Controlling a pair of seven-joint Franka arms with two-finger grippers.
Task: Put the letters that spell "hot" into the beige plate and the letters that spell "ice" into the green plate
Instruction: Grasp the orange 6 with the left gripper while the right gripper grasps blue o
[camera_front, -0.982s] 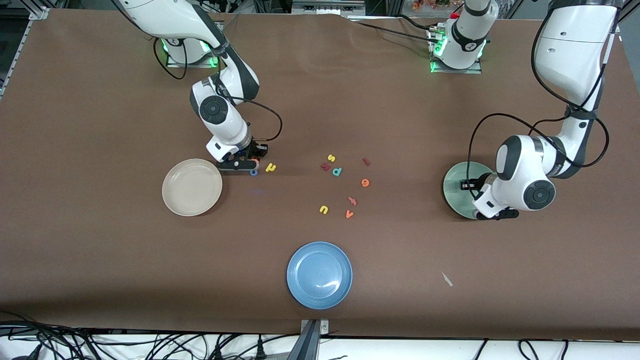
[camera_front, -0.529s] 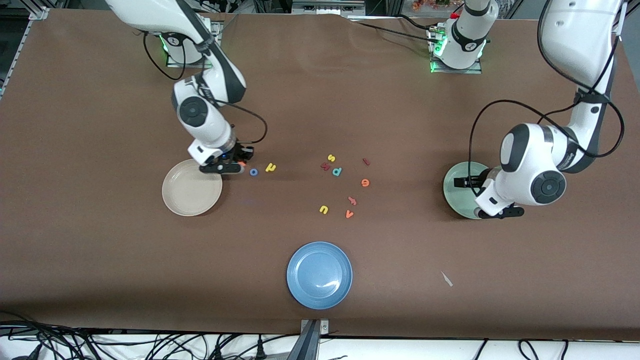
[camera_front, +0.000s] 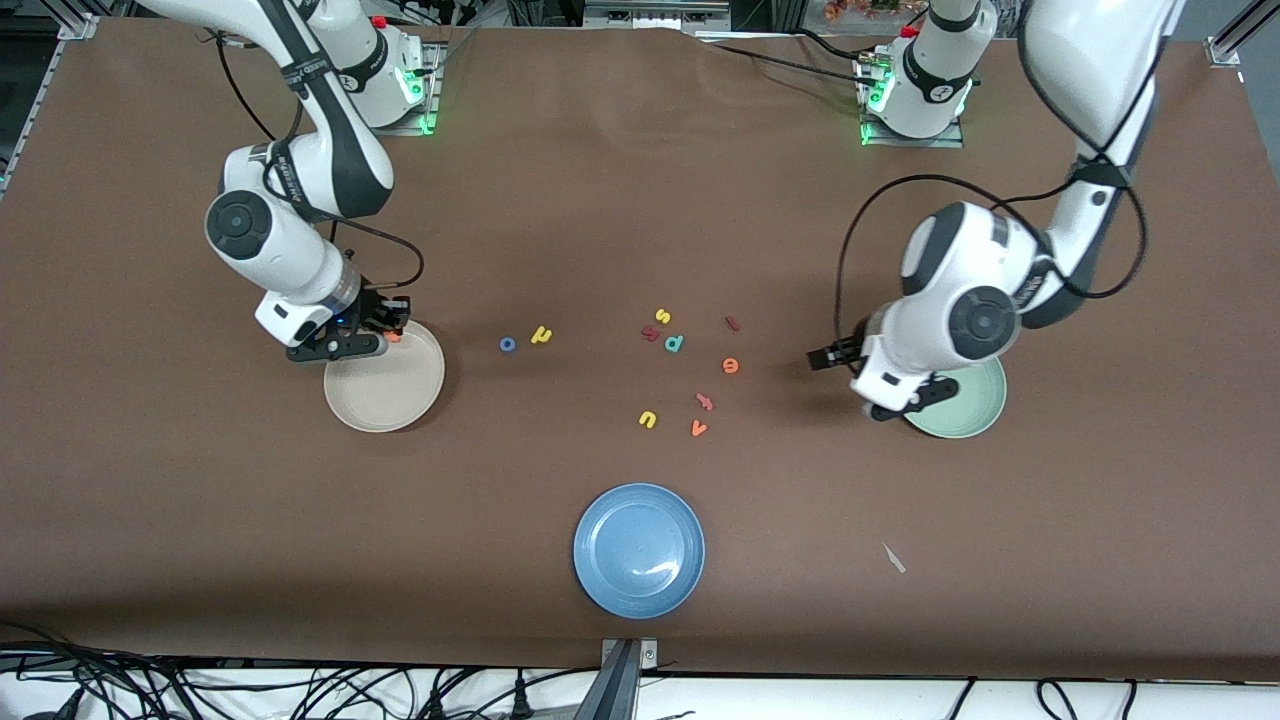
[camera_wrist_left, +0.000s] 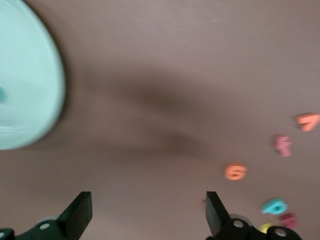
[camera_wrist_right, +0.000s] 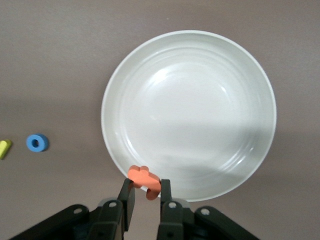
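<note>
Orange foam t (camera_wrist_right: 144, 181) pinched in right gripper (camera_wrist_right: 146, 196) over rim of round cream-beige plate (camera_front: 385, 385). Blue foam ring o (camera_front: 508, 344) and yellow foam h (camera_front: 541, 335) on table beside plate. Left gripper (camera_wrist_left: 145, 217), fingers wide apart and empty, over table beside pale mint-green plate (camera_front: 965, 405).

A robotics lab — two bench-mounted arms (camera_front: 300, 210), trailing cables (camera_front: 300, 690).

Left wrist view was pretty smeared; the green plate (camera_wrist_left: 27, 85) got cut off at the edge, and the letters there were just fuzzy blobs.
</note>
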